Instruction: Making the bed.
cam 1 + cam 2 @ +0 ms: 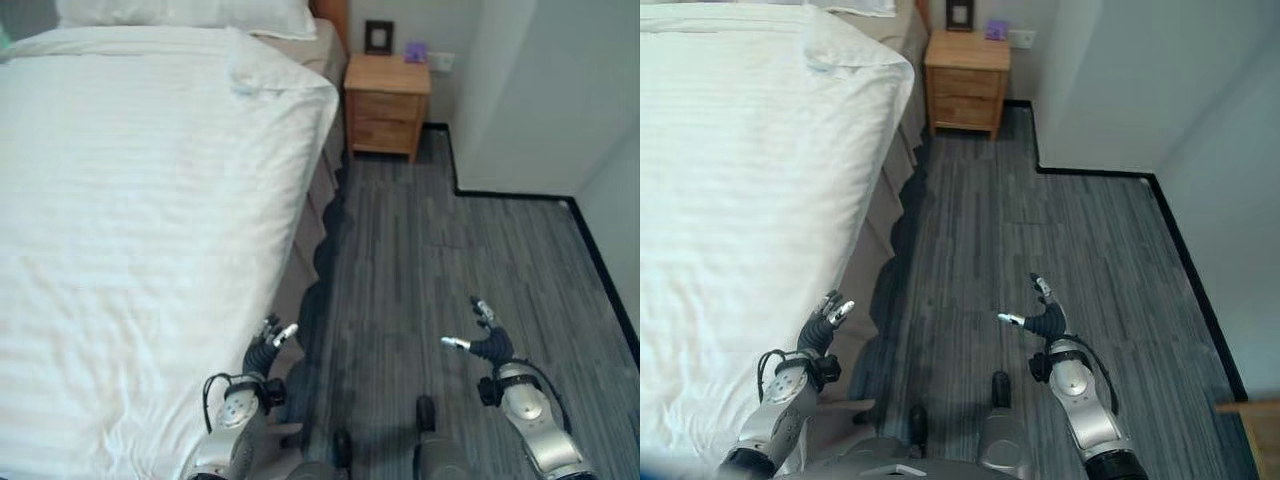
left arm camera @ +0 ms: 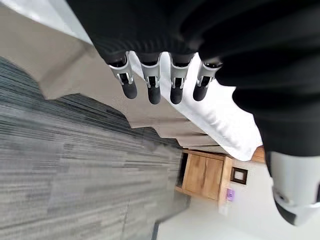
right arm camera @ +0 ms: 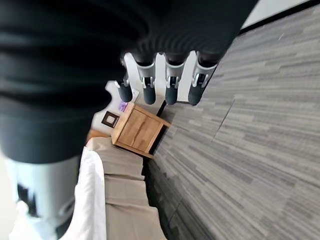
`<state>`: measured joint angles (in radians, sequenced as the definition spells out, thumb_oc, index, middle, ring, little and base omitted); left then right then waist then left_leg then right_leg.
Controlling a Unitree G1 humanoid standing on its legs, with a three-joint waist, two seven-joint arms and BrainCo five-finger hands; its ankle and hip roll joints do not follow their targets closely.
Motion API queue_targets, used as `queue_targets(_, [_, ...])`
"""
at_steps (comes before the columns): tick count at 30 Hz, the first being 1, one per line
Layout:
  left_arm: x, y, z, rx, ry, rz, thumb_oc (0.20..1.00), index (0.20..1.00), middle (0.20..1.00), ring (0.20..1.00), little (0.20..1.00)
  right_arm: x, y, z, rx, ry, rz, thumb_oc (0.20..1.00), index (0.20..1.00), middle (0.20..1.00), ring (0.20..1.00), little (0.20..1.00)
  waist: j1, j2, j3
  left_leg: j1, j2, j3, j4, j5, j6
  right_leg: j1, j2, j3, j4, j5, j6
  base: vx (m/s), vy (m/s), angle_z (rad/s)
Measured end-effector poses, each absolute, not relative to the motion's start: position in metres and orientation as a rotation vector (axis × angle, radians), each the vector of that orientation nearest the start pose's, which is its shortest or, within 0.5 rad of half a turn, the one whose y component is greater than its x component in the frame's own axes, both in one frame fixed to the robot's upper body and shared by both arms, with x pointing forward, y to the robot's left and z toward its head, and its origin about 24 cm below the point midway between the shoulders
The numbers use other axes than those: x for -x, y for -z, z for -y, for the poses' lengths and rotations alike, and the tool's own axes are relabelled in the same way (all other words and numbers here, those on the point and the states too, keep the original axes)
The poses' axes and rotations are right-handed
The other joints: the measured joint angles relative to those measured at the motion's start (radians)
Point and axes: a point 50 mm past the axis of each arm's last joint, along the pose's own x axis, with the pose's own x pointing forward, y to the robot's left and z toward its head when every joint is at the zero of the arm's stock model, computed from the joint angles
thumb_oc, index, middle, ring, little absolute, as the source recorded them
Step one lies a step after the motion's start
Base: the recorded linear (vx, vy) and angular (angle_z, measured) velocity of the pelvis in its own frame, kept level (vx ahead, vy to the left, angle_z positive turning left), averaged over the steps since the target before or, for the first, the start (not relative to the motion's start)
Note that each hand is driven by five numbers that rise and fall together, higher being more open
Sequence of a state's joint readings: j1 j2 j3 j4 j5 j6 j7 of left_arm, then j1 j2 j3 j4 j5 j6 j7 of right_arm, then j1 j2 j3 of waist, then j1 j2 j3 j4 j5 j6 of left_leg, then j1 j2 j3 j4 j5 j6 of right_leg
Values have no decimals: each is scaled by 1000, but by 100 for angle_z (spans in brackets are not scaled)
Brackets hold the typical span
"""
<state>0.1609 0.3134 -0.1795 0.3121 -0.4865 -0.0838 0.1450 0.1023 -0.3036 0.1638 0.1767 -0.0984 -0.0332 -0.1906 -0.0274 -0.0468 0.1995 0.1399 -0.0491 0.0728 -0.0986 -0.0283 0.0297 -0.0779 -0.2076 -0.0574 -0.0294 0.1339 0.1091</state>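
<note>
At the left of the left eye view we see the bed (image 1: 60,300), covered by a white striped duvet (image 1: 140,200) that fills the frame from the upper left down to the lower left. A white pillow (image 1: 190,15) lies at the top edge, at the head of the bed. Along the bed's right side a beige skirt (image 1: 310,220) hangs to the grey plank floor (image 1: 450,270).

Just below centre-left, our left hand (image 1: 268,350) hovers beside the duvet's lower edge, fingers straight and slightly apart, holding nothing; its wrist view shows the fingertips (image 2: 152,92) in a relaxed row over the skirt.

Right of centre at the top, a wooden nightstand (image 1: 388,105) stands against the wall, carrying a dark picture frame (image 1: 379,36) and a small purple object (image 1: 416,50).

In the lower right, our right hand (image 1: 490,345) hangs over the floor, well apart from the bed, fingers spread and empty.
</note>
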Motion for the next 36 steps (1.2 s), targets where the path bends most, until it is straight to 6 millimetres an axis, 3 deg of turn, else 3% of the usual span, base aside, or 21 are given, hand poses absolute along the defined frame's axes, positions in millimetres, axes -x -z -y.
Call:
queue_targets(1, [-183,58,-201,150,-163,-453,1000,1000,1000,1000,1000,-218,16,197,437,42,-235,1000,1000,1000,1000,1000,-3,36,-23,16,43,4,0,-15,-19,38,39,-24,-48,13,1,136,-122,-18])
queue_targets(4, [-180,61,-192,189,-154,-459,1000,1000,1000,1000,1000,-217,15,205,467,44,-237,1000,1000,1000,1000,1000,-4,69,-44,39,102,49,0,-27,-47,66,103,-29,-72,24,-22,55,-85,-22])
queue_targets(5, [-184,60,-178,218,-129,-443,1000,1000,1000,1000,1000,-211,23,216,504,45,-291,1000,1000,1000,1000,1000,-23,121,-57,39,181,130,0,-29,-72,62,168,-60,-77,3,-52,16,-50,2])
queue_targets(7, [-184,64,-180,162,-122,-458,1000,1000,1000,1000,1000,-210,33,217,378,56,-342,1000,1000,1000,1000,1000,-21,105,-51,31,180,132,0,-24,-76,50,156,-104,-57,-3,-42,43,25,5])
queue_targets(8, [-188,70,-181,91,-106,-497,1000,1000,1000,1000,1000,-209,54,222,237,109,-454,1000,1000,1000,1000,1000,-24,98,-51,23,181,130,0,-20,-79,45,143,-160,-56,-17,-32,103,50,10])
queue_targets(10, [-192,70,-178,69,-90,-503,1000,1000,1000,1000,1000,-199,72,227,188,144,-567,1000,1000,1000,1000,1000,1,98,-53,16,176,125,0,-28,-83,48,148,-139,-76,-12,-31,66,59,6])
queue_targets(13, [-186,72,-184,33,-93,-520,1000,1000,1000,1000,1000,-185,85,221,160,130,-638,1000,1000,1000,1000,1000,4,61,-41,12,163,121,0,-20,-82,41,139,-130,-70,12,-41,4,49,-1])
queue_targets(17, [-191,60,-198,-83,-81,-468,1000,1000,1000,1000,1000,-197,68,214,245,73,-537,1000,1000,1000,1000,1000,1,12,-38,7,143,131,6,-13,-71,-5,108,-126,4,5,-23,47,100,-4])
queue_targets(18, [-196,56,-201,-132,-71,-449,1000,1000,1000,1000,1000,-205,62,214,308,57,-511,1000,1000,1000,1000,1000,3,13,-23,15,142,131,9,-29,-50,-32,95,-136,89,6,-4,126,72,4])
queue_targets(20, [-204,49,-204,-181,-77,-417,1000,1000,1000,1000,1000,-214,51,217,379,64,-453,1000,1000,1000,1000,1000,-3,31,-9,38,146,118,3,-32,-48,-74,74,-168,213,3,31,130,25,19])
queue_targets(21, [-212,43,-207,-208,-94,-385,1000,1000,1000,1000,1000,-217,47,219,406,80,-428,1000,1000,1000,1000,1000,-10,35,-9,45,141,103,2,-27,-28,-115,39,-212,331,-36,52,246,-2,32])
queue_targets(23, [-215,37,-212,-224,-118,-358,1000,1000,1000,1000,1000,-223,38,216,421,72,-382,1000,1000,1000,1000,1000,-1,25,-14,35,138,90,2,-32,-27,-152,26,-184,380,-75,63,435,-103,28])
queue_targets(26, [-218,29,-217,-213,-149,-326,1000,1000,1000,1000,1000,-234,12,211,442,57,-250,1000,1000,1000,1000,1000,-14,24,-14,-6,146,69,14,-34,-29,-178,23,-212,263,-122,66,416,-159,23])
queue_targets(27, [-218,28,-218,-207,-157,-321,1000,1000,1000,1000,1000,-238,0,212,447,60,-189,1000,1000,1000,1000,1000,-39,22,-14,-15,146,45,9,-32,-28,-153,14,-248,109,-117,68,532,-223,32])
queue_targets(28, [-218,28,-218,-207,-160,-324,1000,1000,1000,1000,1000,-238,-2,213,449,65,-183,1000,1000,1000,1000,1000,-48,20,-15,-12,149,37,8,-36,-34,-137,11,-263,50,-108,70,540,-219,32])
queue_targets(30, [-224,24,-218,-200,-170,-302,1000,1000,1000,1000,1000,-239,-6,221,450,102,-168,1000,1000,1000,1000,1000,-67,34,-6,-13,182,21,13,-60,-71,-140,11,-277,-22,-54,75,547,-231,29])
queue_targets(32, [-231,19,-217,-192,-173,-276,1000,1000,1000,1000,1000,-237,-7,227,459,127,-166,1000,1000,1000,1000,1000,-100,50,2,1,225,-13,-1,-75,-92,-106,28,-276,-59,12,110,587,-240,66])
queue_targets(33, [-237,18,-208,-165,-170,-263,1000,1000,1000,1000,1000,-235,-8,237,482,148,-178,1000,1000,1000,1000,1000,-141,108,36,27,285,-44,-1,-86,-100,-61,91,-260,-35,15,91,607,-264,78])
queue_targets(34, [-237,20,-204,-155,-164,-267,1000,1000,1000,1000,1000,-235,-8,241,485,160,-183,1000,1000,1000,1000,1000,-145,123,46,45,289,-50,38,-66,-99,-50,107,-243,-2,-3,58,526,-269,69])
queue_targets(35, [-235,21,-198,-140,-154,-265,1000,1000,1000,1000,1000,-232,-8,245,485,174,-184,1000,1000,1000,1000,1000,-159,122,47,43,281,-36,121,-41,-134,-33,100,-237,48,-23,-5,451,-301,22])
queue_targets(36, [-233,23,-195,-129,-154,-264,1000,1000,1000,1000,1000,-231,-11,247,494,177,-174,1000,1000,1000,1000,1000,-165,124,38,31,279,-32,165,-15,-167,-30,96,-244,72,-35,-26,394,-350,8])
